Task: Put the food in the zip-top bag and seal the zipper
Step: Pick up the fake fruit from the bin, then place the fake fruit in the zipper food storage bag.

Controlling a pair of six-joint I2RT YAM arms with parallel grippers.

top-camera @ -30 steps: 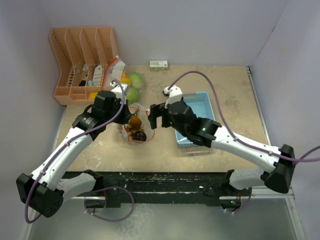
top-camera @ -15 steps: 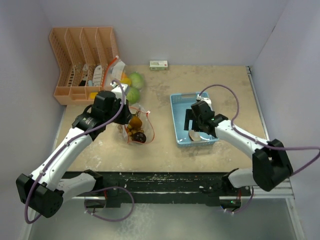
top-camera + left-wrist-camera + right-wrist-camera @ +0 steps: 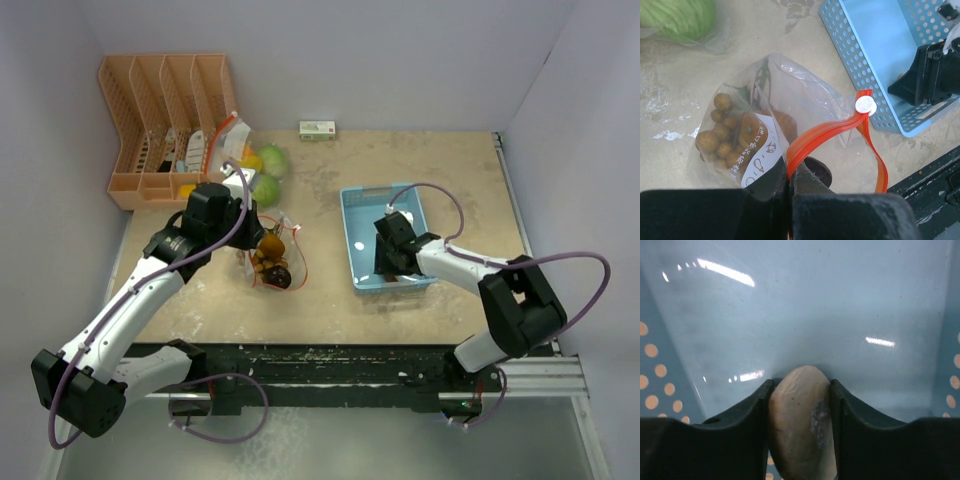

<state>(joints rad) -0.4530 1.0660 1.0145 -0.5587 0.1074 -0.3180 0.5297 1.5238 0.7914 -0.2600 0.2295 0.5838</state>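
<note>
The left hand (image 3: 788, 176) is pinched together on the red zipper strip (image 3: 826, 134) of the zip-top bag (image 3: 805, 92), which lies on the surface (image 3: 460, 170) with brown balls (image 3: 720, 142) inside; the right hand (image 3: 800, 390), down in the blue tray (image 3: 362, 215), is clamped on the beige slice (image 3: 801, 435).

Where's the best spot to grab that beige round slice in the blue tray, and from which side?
Pinch the beige slice across its narrow width, coming down from above. It lies on the floor of the blue tray, whose walls likely block a side approach; the right gripper straddles it this way.
</note>
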